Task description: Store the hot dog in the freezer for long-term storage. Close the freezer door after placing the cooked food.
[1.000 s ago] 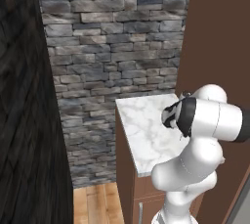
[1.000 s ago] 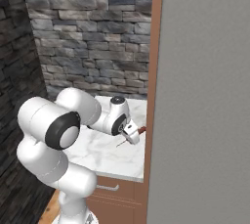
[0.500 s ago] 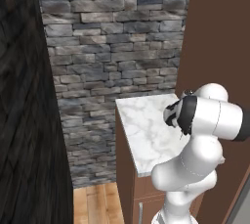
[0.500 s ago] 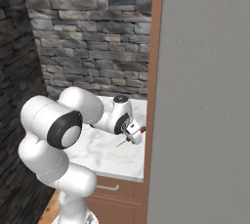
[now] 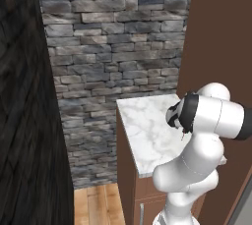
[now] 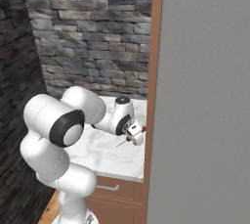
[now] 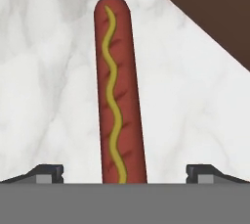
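Observation:
The hot dog [image 7: 117,96], a slim reddish-brown sausage with a wavy mustard line, lies on the white marble counter [image 7: 44,86]. In the hand view it runs straight up from between my two fingertips [image 7: 49,171]. My gripper [image 7: 124,174] is open and hangs close over the hot dog's near end, one finger on each side, holding nothing. In the right base view the gripper [image 6: 136,135] is low over the counter [image 6: 102,152], beside the brown panel [image 6: 155,71]. A tall plain grey fridge face [image 6: 205,100] rises at the right; no handle shows. The freezer's inside is out of view.
A grey stone wall [image 5: 113,37] backs the counter [image 5: 142,130]. A brown cabinet side [image 5: 221,32] bounds the counter on the right and a black wall [image 5: 24,121] stands to the left. Drawer fronts [image 6: 114,191] run below the counter, over a wooden floor [image 5: 98,204].
The hand has edged slightly toward the brown panel in the right base view. The jaws have stayed open and the hot dog has not moved.

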